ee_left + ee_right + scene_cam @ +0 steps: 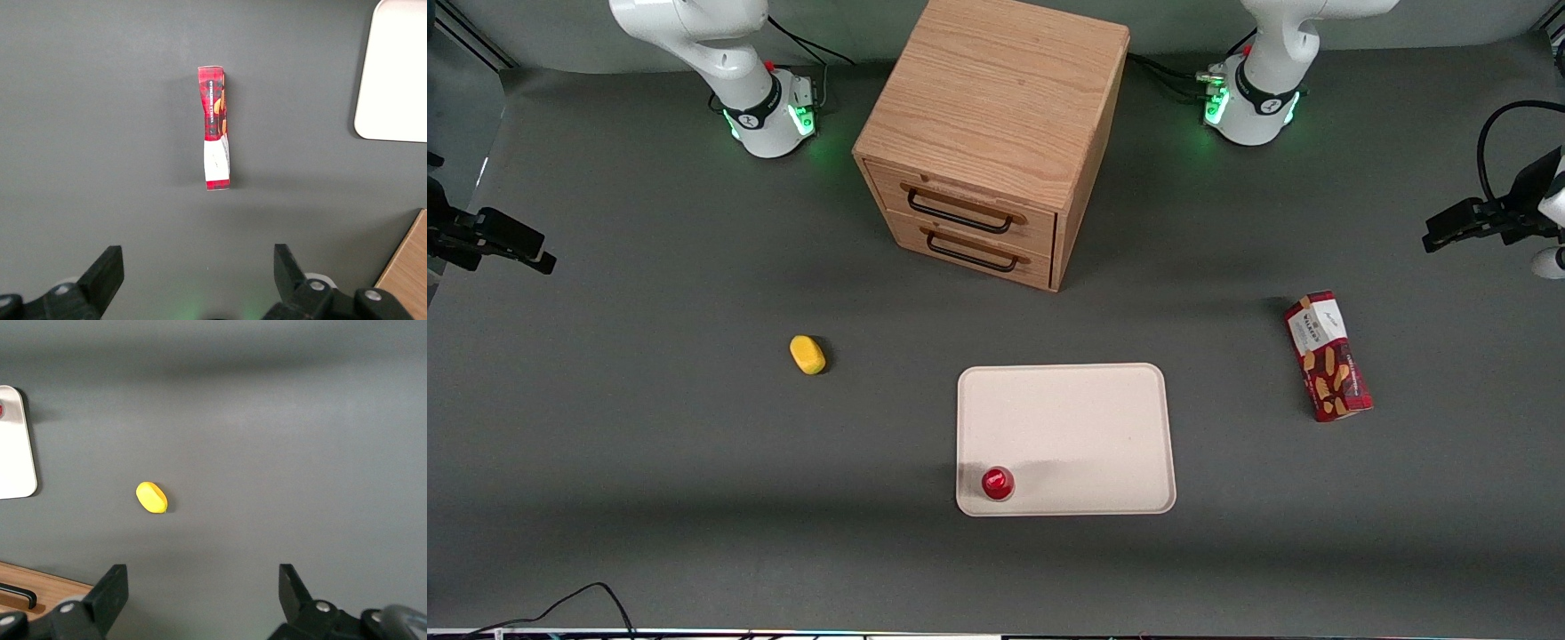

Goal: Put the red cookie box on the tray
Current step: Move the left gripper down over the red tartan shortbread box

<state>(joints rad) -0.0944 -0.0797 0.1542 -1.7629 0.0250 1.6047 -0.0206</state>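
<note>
The red cookie box [1328, 367] is a long dark red carton with a white label end and cookie pictures. It lies on the grey table toward the working arm's end, apart from the tray. The left wrist view shows the cookie box [215, 127] from above as a narrow strip. The cream tray [1067, 427] lies flat near the table's middle, and one rounded corner of the tray [397, 73] shows in the wrist view. My left gripper [1436, 238] hangs above the table, farther from the front camera than the box. The gripper [197, 257] is open, with nothing between its fingers.
A small round red object [997, 483] sits on the tray's near corner. A yellow oval object [808, 354] lies toward the parked arm's end. A wooden two-drawer cabinet [996, 133] stands farther from the front camera than the tray, and its edge [408, 267] shows beside my gripper.
</note>
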